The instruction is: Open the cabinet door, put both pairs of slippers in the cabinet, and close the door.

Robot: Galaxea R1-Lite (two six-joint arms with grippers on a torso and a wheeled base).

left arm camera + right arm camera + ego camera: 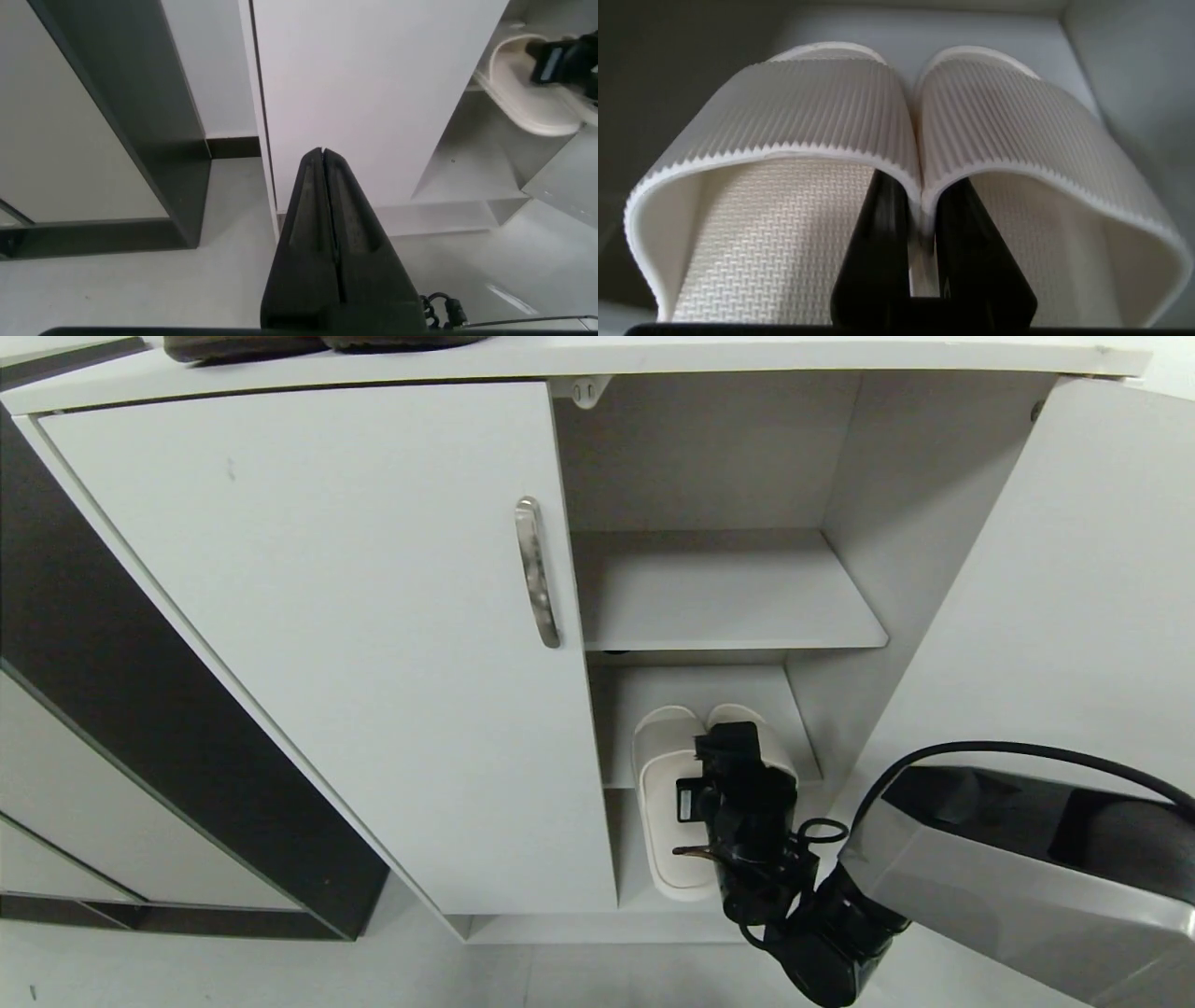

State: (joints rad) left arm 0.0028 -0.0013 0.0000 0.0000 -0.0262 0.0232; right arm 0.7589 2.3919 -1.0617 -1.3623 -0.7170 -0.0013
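Note:
A pair of white slippers [665, 784] lies on the lower shelf of the white cabinet [840, 355], heels sticking out past the shelf's front edge. My right gripper [728, 747] reaches in over them. In the right wrist view its fingers [887, 233] sit one inside each slipper, shut on the two touching inner walls of the white slippers [785, 121]. A dark pair of slippers [243, 345] rests on the cabinet top. My left gripper [322, 163] is shut and holds nothing, low in front of the closed left door [374, 84].
The cabinet's right door [1074, 597] stands swung wide open beside my right arm. The left door [327, 616] is closed, with a metal handle [537, 569]. A bare middle shelf [728, 597] lies above the slippers. A dark panel [93, 644] flanks the cabinet on the left.

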